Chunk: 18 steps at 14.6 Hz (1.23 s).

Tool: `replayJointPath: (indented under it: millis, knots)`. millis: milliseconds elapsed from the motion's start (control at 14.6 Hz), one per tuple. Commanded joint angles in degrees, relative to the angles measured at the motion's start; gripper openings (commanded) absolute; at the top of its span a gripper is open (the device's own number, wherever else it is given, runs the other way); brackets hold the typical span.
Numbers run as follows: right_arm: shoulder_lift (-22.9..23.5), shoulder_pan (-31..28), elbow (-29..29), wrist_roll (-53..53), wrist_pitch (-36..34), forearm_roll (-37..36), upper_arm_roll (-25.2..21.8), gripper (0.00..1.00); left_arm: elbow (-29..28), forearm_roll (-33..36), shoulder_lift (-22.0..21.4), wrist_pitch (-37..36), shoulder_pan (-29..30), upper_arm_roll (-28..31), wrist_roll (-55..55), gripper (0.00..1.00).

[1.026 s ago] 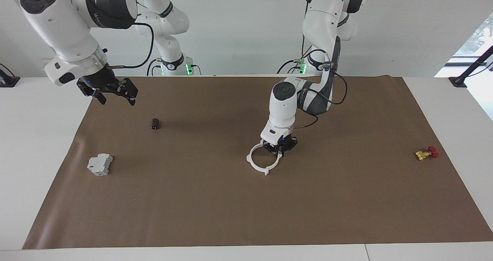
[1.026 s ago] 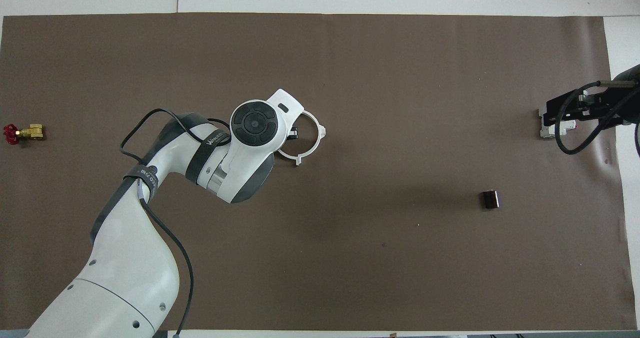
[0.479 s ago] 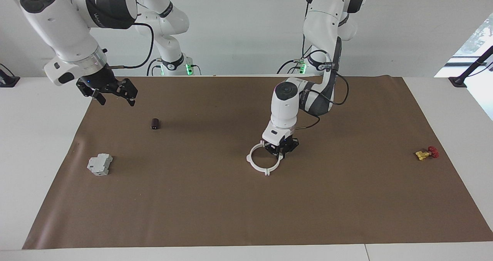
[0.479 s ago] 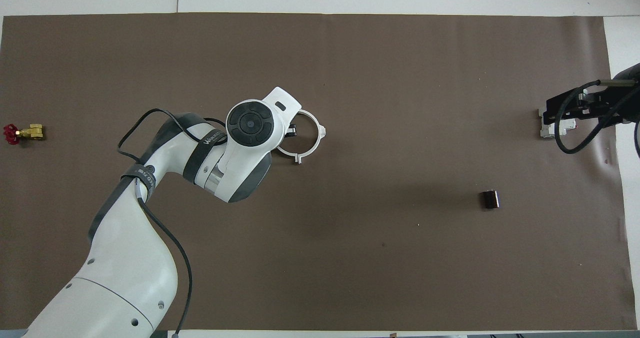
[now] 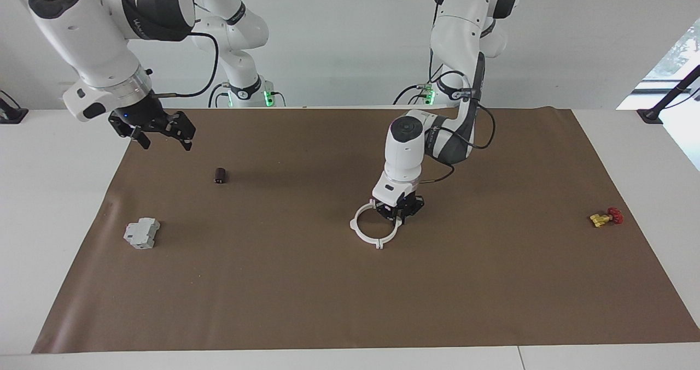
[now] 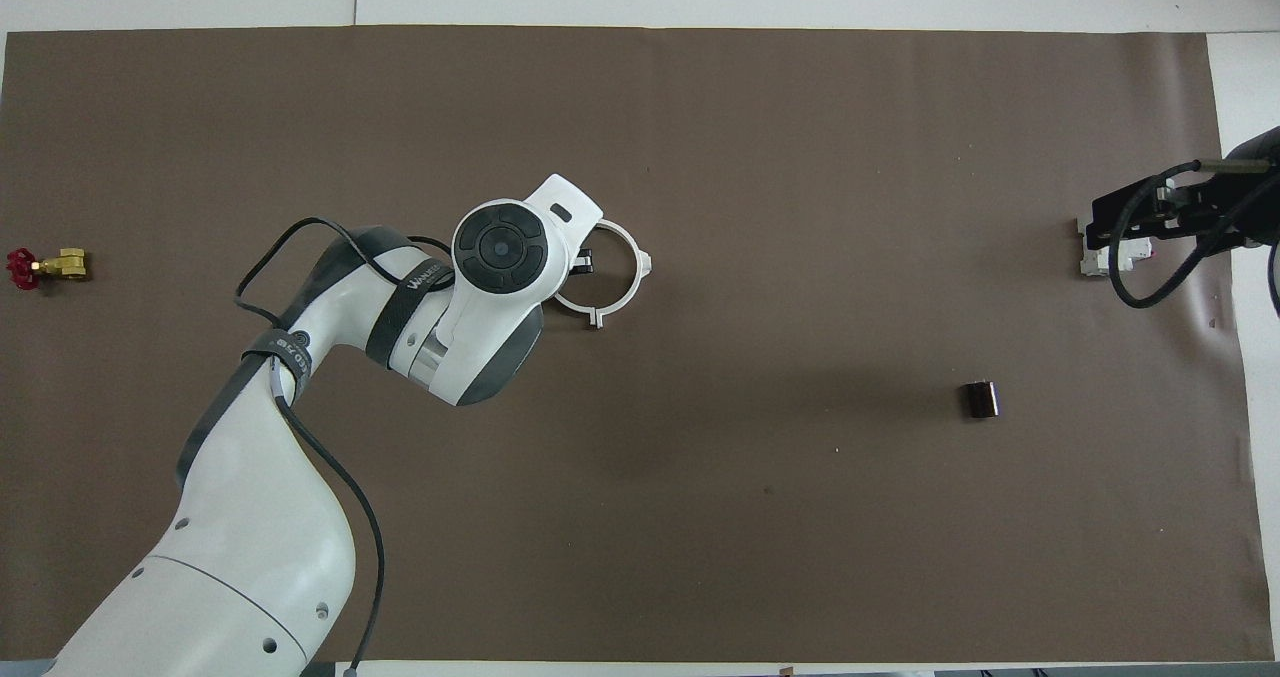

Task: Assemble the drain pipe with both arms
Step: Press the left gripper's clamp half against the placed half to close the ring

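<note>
Overall one drain pipe ring; left gripper at its rim, grip unclear. Right gripper raised, jaws spread.

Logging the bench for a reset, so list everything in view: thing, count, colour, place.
ring: one, white, mid-mat, under the left gripper.
block: one, grey, toward the right arm's end of the mat.
cylinder: one, dark, nearer to the robots than the block.
valve: one, yellow and red, toward the left arm's end.
mat: one, brown, on the white table.
left gripper: black, down at the ring's rim.
right gripper: black, open, raised over the mat's edge, waiting.
</note>
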Motion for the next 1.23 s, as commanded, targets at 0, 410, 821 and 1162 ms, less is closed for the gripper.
replayJointPath:
  millis: [0, 410, 821, 1162]
  knots:
    - [-1.0, -0.5, -1.4, -1.1, 1.2, -0.7, 0.5, 1.00, -2.6, 2.0, -1.2, 1.7, -0.1, 0.1, -0.8, 0.00]
    - [-1.0, -0.6, -1.3, -1.2, 1.2, -0.7, 0.5, 1.00, -3.2, 2.0, -1.3, 2.2, -0.3, 0.1, -0.9, 0.00]
    - [-1.0, -0.7, -1.3, -1.3, 1.1, -0.7, 0.5, 1.00, -3.3, 2.0, -1.3, 2.3, -0.5, 0.1, -0.8, 0.00]
    - [-1.1, -0.6, -1.3, -1.2, 1.1, -0.7, 0.5, 1.00, -3.3, 2.0, -1.3, 3.1, -0.4, 0.1, -0.7, 0.59]
